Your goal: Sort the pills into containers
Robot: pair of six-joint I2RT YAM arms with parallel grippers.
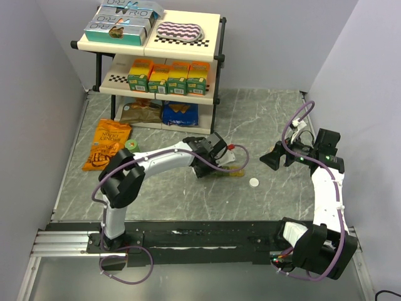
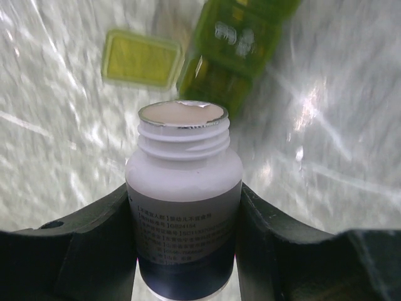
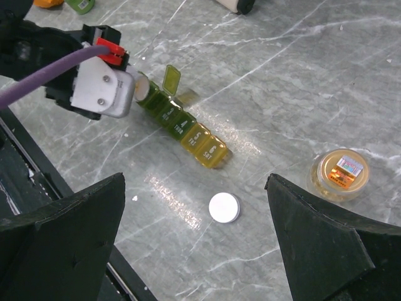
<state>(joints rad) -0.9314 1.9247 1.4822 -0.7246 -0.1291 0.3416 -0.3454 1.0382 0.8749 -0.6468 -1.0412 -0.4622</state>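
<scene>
Grey marbled stone makes up the surface [image 1: 263, 119], walled by pale panels, with a three-tier shelf [image 1: 182, 44] of boxes, cartons and bags at the far side, well beyond both claws

Left claw [image 2: 185, 200] is pinching a white bottle [image 2: 183, 182] by its labelled body, one dark finger [image 2: 94, 232] on each side and the threaded neck sticking out past the fingertips. The bottle has no cap on. Its mouth shows a pale face ringed in silver, and I cannot tell whether that is a seal or the contents. Straight ahead of this claw, just past the bottle mouth, lie the containers [image 2: 232, 56], a strip of translucent compartments on the surface. The dark green end is nearest the claw, and that end compartment's lid [image 2: 141, 58] is flipped open off to the left of the bottle

Right claw [image 3: 194, 182] is spread wide with nothing between its fingers, held above the surface and apart from everything. From its own camera the containers [image 3: 185, 128] run away ahead of it, shading from olive near the left claw to yellow at the closer end. A round white cap [image 3: 223, 207] lies flat just below the gap between its fingers, near the yellow end but not touching it. A small round jar [image 3: 339, 174] with a gold top sits off toward its right finger
</scene>
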